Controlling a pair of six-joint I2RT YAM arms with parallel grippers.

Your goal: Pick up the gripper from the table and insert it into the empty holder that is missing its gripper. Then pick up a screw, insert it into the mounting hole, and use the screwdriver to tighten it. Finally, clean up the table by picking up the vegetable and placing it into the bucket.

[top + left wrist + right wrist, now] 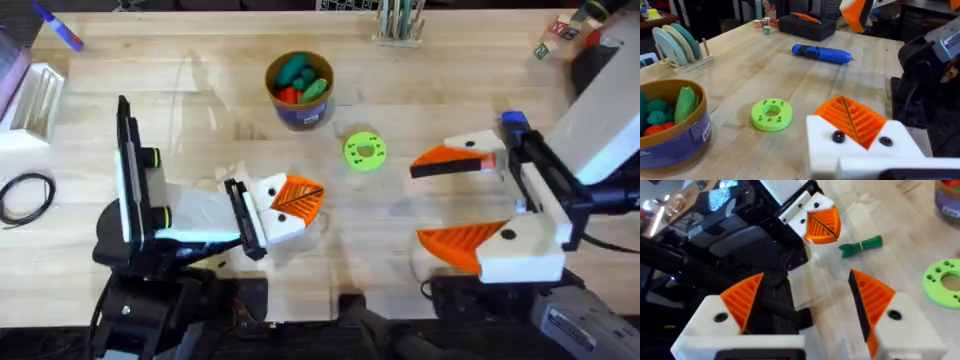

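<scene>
Right gripper (462, 200) biggest, fingers spread wide, holding nothing. Left gripper (293, 203) pressed together, empty. Bucket (299, 90) at table's far middle, toy veggies inside. Screwdriver (821, 53) lying flat on table. Vegetable (861, 246) lying beside left gripper.

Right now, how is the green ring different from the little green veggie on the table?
The green ring is bright green, round and flat with a hole; the vegetable is dark green, long and thin like tied stalks. The ring looks bigger. Both lie loose on the wooden table.
</scene>
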